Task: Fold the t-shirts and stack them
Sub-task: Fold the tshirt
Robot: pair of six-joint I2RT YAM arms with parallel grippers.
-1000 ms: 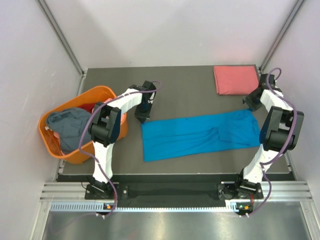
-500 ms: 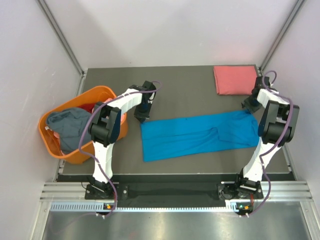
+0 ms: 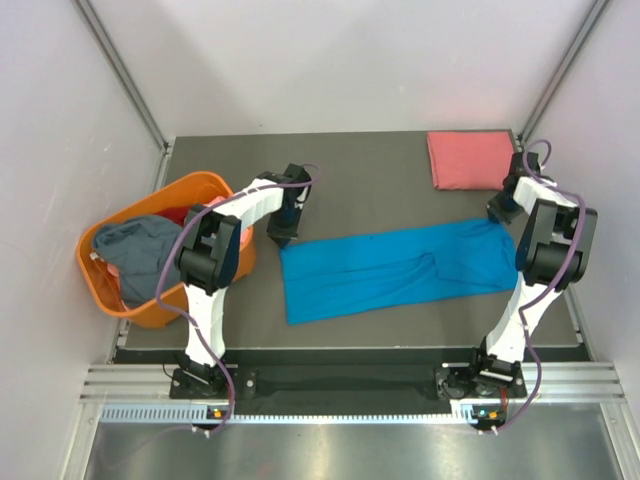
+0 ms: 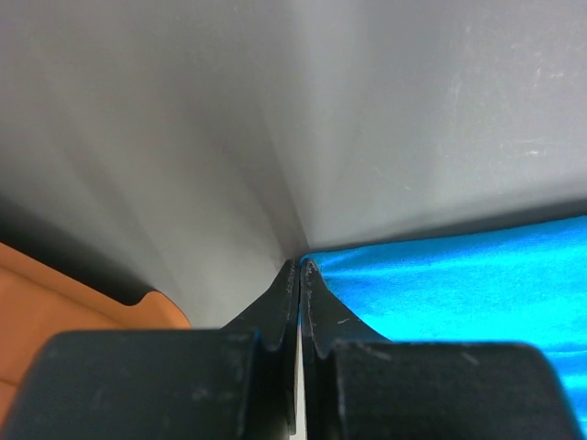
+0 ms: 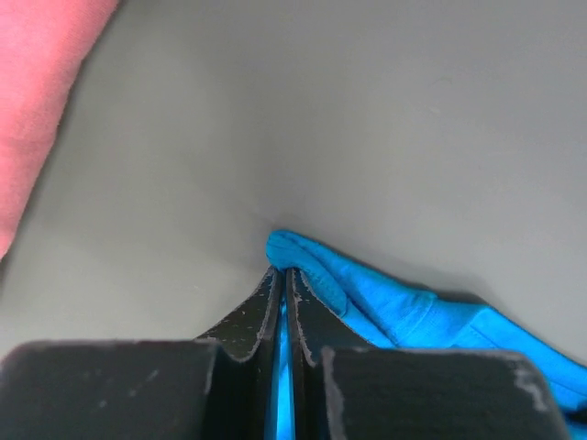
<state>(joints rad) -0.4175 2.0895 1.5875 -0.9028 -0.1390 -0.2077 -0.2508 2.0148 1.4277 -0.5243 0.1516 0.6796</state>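
Observation:
A bright blue t-shirt lies as a long strip across the middle of the table. My left gripper is at its far left corner, jaws shut with a sliver of blue cloth pinched at the tips. My right gripper is at the far right corner, shut on a bunched edge of the blue cloth, which shows between its jaws. A folded salmon-pink t-shirt lies at the back right, its edge also visible in the right wrist view.
An orange basket stands at the table's left edge, close to the left arm. It holds a crumpled grey-blue t-shirt with some pink and red cloth under it. The basket's rim shows in the left wrist view.
My right gripper has come down onto the blue shirt's far right corner and shut on it. The left gripper has stayed shut at the far left corner.

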